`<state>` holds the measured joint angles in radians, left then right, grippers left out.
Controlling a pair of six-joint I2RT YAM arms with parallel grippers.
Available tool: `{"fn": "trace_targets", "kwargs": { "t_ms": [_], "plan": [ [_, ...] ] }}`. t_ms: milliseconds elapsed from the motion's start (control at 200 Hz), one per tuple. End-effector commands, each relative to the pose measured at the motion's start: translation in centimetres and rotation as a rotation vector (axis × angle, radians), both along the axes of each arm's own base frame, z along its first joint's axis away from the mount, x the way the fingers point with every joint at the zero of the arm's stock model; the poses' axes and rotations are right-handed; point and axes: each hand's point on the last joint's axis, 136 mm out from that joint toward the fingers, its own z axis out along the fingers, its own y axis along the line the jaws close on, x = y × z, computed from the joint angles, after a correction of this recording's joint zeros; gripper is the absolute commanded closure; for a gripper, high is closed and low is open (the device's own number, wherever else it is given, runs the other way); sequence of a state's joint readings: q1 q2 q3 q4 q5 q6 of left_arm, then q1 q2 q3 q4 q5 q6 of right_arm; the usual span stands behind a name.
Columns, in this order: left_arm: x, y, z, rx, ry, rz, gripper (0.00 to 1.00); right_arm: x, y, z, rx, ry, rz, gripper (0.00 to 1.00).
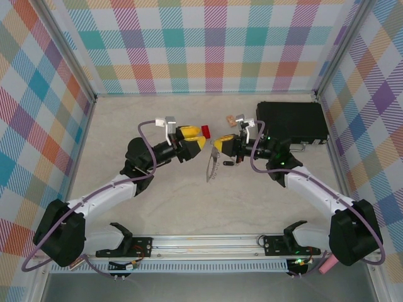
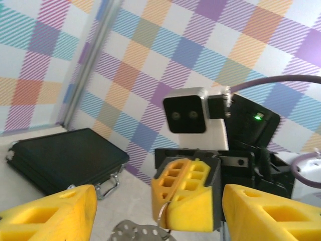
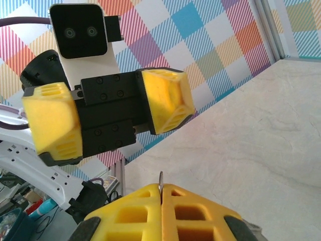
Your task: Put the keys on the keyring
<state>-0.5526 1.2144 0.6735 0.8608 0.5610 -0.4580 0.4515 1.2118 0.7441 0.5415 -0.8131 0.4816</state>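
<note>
The keyring (image 1: 213, 167), a flat grey ring, hangs on edge above the table's middle. My right gripper (image 1: 223, 146) is shut on one of its thin wire loops (image 3: 161, 179), which sticks up between the closed yellow pads (image 3: 135, 213). In the left wrist view that loop (image 2: 162, 211) shows at the right gripper's pads, with the perforated ring (image 2: 134, 233) below. My left gripper (image 1: 191, 138) faces it from the left, open, with nothing between its fingers (image 2: 55, 213). A tiny dark key (image 1: 228, 163) sits just right of the ring; I cannot tell whether it hangs or lies on the table.
A black case (image 1: 293, 121) lies at the back right, also in the left wrist view (image 2: 60, 158). A red block (image 1: 204, 131) sits behind the left gripper, and a small tan block (image 1: 232, 119) lies further back. Plaid walls enclose the table.
</note>
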Motion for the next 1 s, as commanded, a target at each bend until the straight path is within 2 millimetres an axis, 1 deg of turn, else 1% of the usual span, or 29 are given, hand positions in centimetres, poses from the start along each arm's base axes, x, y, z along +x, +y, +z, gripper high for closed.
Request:
{"fn": "trace_targets", "kwargs": {
  "t_ms": [0, 125, 230, 325, 430, 495, 590, 750, 810, 855, 945, 970, 995],
  "plan": [
    [1.8, 1.3, -1.7, 0.051, 0.046, 0.127, 0.33, 0.0, -0.6, 0.1, 0.002, -0.037, -0.029, 1.0],
    [3.6, 2.3, -4.0, 0.123, 0.122, 0.237, 0.32, 0.5, -1.3, -0.4, -0.006, -0.034, -0.072, 1.0],
    [4.8, 2.5, -6.1, 0.185, 0.177, 0.288, 0.31, 1.0, -2.3, -1.0, -0.016, -0.028, -0.126, 1.0],
    [5.8, 2.4, -8.4, 0.246, 0.241, 0.308, 0.31, 1.4, -3.2, -1.6, -0.029, -0.027, -0.178, 1.0],
    [6.6, 1.7, -10.8, 0.303, 0.304, 0.302, 0.34, 1.5, -4.1, -2.1, -0.049, -0.032, -0.234, 1.0],
    [7.0, 1.1, -12.0, 0.328, 0.33, 0.297, 0.35, 1.5, -4.7, -2.4, -0.06, -0.036, -0.269, 1.0],
    [7.5, 0.2, -14.0, 0.396, 0.361, 0.301, 0.36, 1.4, -5.6, -2.4, -0.074, -0.049, -0.326, 1.0],
    [7.8, -2.3, -17.2, 0.507, 0.408, 0.242, 0.4, 1.3, -7.5, -2.8, -0.102, -0.054, -0.444, 1.0],
    [7.7, -3.4, -18.5, 0.551, 0.421, 0.206, 0.44, 1.1, -8.3, -3.1, -0.114, -0.054, -0.493, 1.0],
    [7.5, -4.3, -19.1, 0.575, 0.422, 0.174, 0.45, 1.0, -9.1, -3.4, -0.124, -0.051, -0.534, 1.0],
    [7.1, -6.1, -20.3, 0.629, 0.416, 0.106, 0.45, 0.6, -10.6, -3.9, -0.135, -0.05, -0.613, 1.0],
    [7.0, -6.6, -20.4, 0.637, 0.41, 0.091, 0.45, 0.4, -11.0, -4.1, -0.136, -0.053, -0.632, 1.0],
    [6.9, -7.0, -20.8, 0.651, 0.407, 0.074, 0.46, 0.3, -11.4, -4.1, -0.136, -0.057, -0.649, 1.0]
  ]
}}
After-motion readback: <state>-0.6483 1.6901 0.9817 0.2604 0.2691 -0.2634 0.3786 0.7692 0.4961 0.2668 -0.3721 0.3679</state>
